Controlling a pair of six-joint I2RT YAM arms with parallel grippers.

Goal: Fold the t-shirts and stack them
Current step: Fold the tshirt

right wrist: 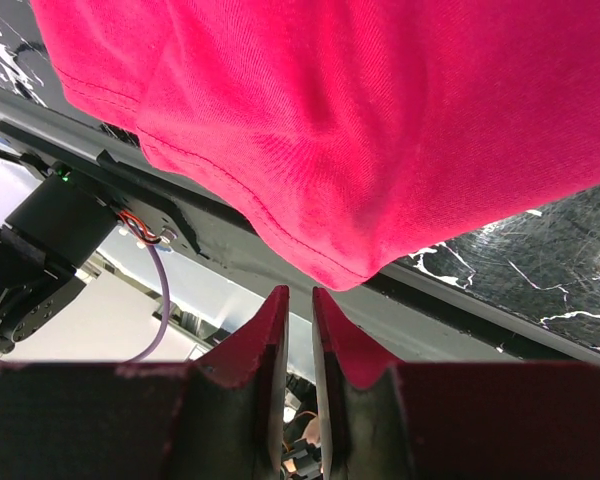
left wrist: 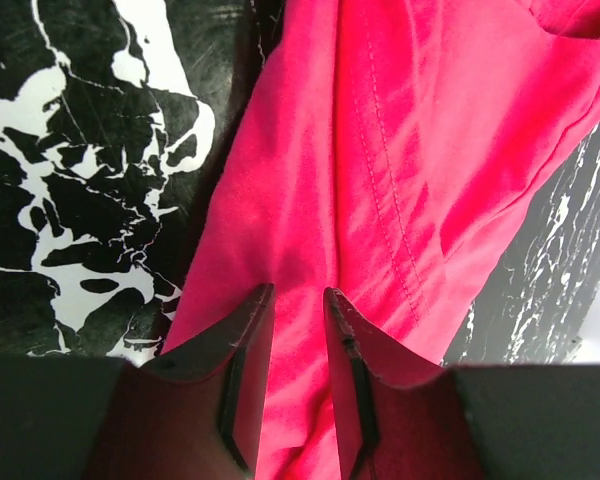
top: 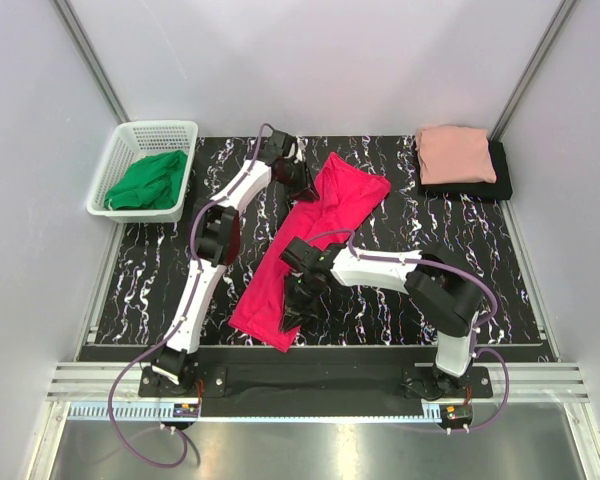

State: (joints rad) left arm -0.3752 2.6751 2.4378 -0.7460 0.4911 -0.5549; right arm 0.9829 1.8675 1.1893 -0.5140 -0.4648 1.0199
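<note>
The crimson-pink t-shirt lies as a long, rumpled strip running diagonally across the black marbled table. My left gripper is on its far left end. In the left wrist view, that gripper stands narrowly open, its fingers pressed on either side of a ridge of the crimson cloth. My right gripper sits at the shirt's near end. Seen from the right wrist, it is slightly open with nothing in it, just short of the hemmed corner. The salmon-pink t-shirt lies folded on the folded black t-shirt at the back right.
A white basket holding a green cloth stands at the back left, on the table's corner. The table's front edge and grey rail run just beyond the right gripper's tips. White walls close in both sides.
</note>
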